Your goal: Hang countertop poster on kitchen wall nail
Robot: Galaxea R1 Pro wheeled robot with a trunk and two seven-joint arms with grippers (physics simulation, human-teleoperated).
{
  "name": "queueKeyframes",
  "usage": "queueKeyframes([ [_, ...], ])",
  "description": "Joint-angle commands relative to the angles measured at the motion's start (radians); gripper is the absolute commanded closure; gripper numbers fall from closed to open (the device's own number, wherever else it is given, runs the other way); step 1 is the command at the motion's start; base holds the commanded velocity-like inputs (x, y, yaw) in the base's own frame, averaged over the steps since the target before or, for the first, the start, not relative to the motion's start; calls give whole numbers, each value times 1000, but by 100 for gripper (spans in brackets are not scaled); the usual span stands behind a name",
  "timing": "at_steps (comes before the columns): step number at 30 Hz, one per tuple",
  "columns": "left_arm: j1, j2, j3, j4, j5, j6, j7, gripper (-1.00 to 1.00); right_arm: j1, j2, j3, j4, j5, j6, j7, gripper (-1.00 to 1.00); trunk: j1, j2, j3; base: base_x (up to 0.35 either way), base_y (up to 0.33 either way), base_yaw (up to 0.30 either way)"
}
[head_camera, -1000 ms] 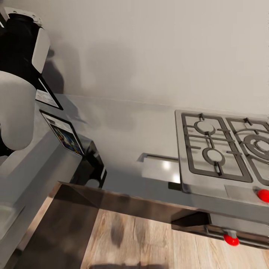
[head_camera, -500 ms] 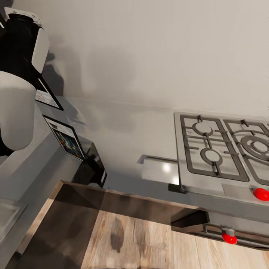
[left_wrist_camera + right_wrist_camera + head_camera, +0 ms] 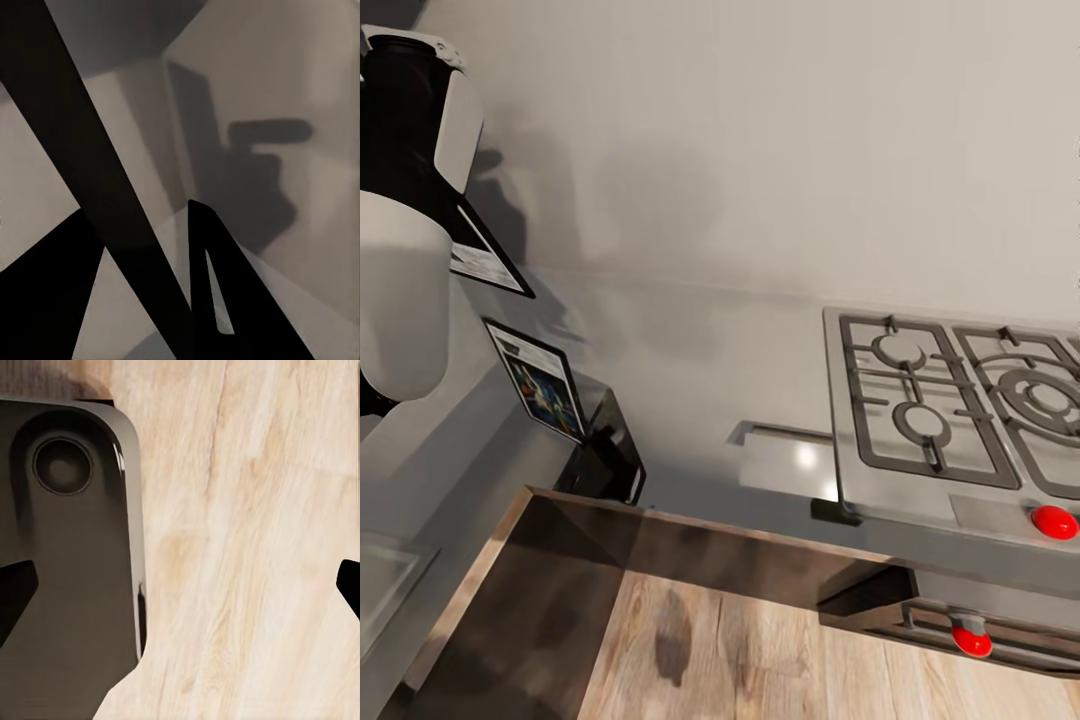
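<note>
My left arm (image 3: 405,250) stands at the left of the head view. From behind it pokes a corner of the poster (image 3: 485,262), with its thin black frame and white border. The colourful picture is mirrored in the glossy pale-grey kitchen countertop (image 3: 690,360) below. In the left wrist view my left gripper (image 3: 142,255) is shut on the poster's black frame edge (image 3: 90,157), which runs slantwise between the dark fingers (image 3: 214,277). The pale wall lies close behind, and the gripper's shadow falls on it. My right gripper (image 3: 180,589) hangs open over the wooden floor.
A steel gas hob (image 3: 950,400) with red knobs (image 3: 1053,520) is set in the worktop at the right. The bare pale wall (image 3: 760,150) rises behind the counter. Dark glossy cabinet fronts (image 3: 560,590) and wooden floor (image 3: 760,650) lie below. The robot's dark base (image 3: 67,555) is under the right gripper.
The whole head view has drifted a little, with the hob sliding slightly down. The poster's corner and its mirror image on the counter have shifted slightly toward the right.
</note>
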Motion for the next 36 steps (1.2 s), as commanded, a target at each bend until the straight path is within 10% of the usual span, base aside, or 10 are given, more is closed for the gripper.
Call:
queueKeyframes([
  [1, -1, 1, -4, -1, 6, 6, 5, 100, -2, -1, 0, 4, -1, -7, -2, -100, 0, 0, 1, 0, 0, 0],
  [11, -1, 7, 12, 2, 9, 6, 4, 100, -59, -19, -5, -236, 0, 212, -63, -100, 0, 0, 18, 0, 0, 0],
  [22, 0, 4, 12, 8, 9, 6, 4, 100, 80, -10, 0, -972, -3, 714, -64, -100, 0, 0, 36, 0, 0, 0],
  [27, 0, 3, 12, 11, 9, 6, 4, 100, 191, 4, 2, -1114, -4, 746, -59, -100, 0, 0, 44, 0, 0, 0],
  [30, 0, 4, 12, 14, 53, 6, 4, 100, 215, 10, 3, -1032, -4, 580, -58, -100, 0, 0, 49, 0, 0, 0],
  [31, 1, 5, 12, 17, 118, 5, 5, 100, 225, 13, 4, -979, -3, 453, -59, -100, 0, 0, 51, 0, 0, 0],
  [36, 1, 5, 12, 18, 137, 4, 5, 100, 227, 13, 4, -964, -3, 417, -59, -100, 0, 0, 59, 0, 0, 0],
])
